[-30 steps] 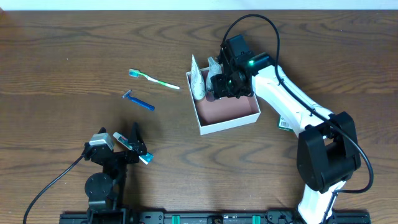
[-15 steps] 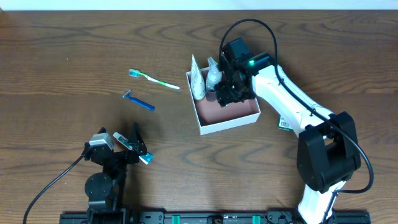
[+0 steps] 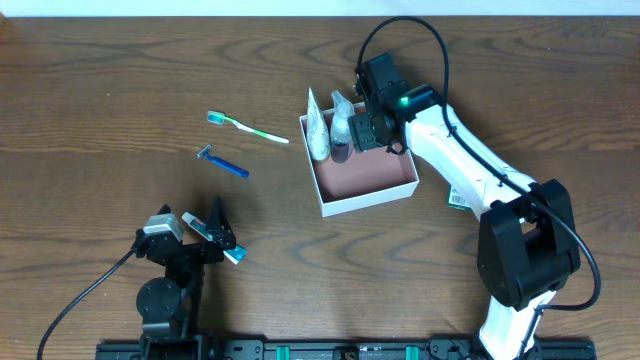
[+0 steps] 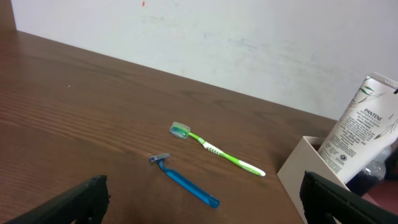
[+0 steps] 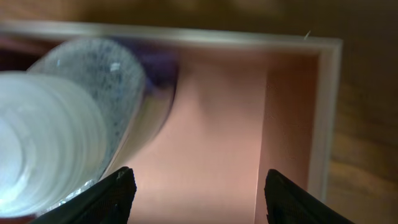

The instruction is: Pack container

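Observation:
The container [image 3: 372, 188] is a shallow white-walled box with a pink inside, at the table's middle right. A white Pantene tube [image 3: 318, 132] and a clear bottle [image 3: 342, 128] stand in its back left corner. My right gripper [image 3: 373, 134] hovers over the container's back part, open and empty, just right of the bottle. In the right wrist view the open fingers [image 5: 205, 199] frame the pink floor [image 5: 217, 118], with the bottle [image 5: 56, 143] at the left. My left gripper [image 3: 212, 238] is open and empty at the front left. A green toothbrush [image 3: 248, 127] and a blue razor [image 3: 222, 162] lie left of the container.
A small green-and-white packet [image 3: 458, 197] lies right of the container, beside the right arm. The left wrist view shows the toothbrush [image 4: 214, 149], the razor [image 4: 186, 183], the tube [image 4: 360, 130] and the container's near wall [image 4: 305, 171] ahead of the open fingers [image 4: 217, 211].
My right gripper has drawn back to the right, away from the bottle, which stands free in the container beside the tube. The left arm has not moved.

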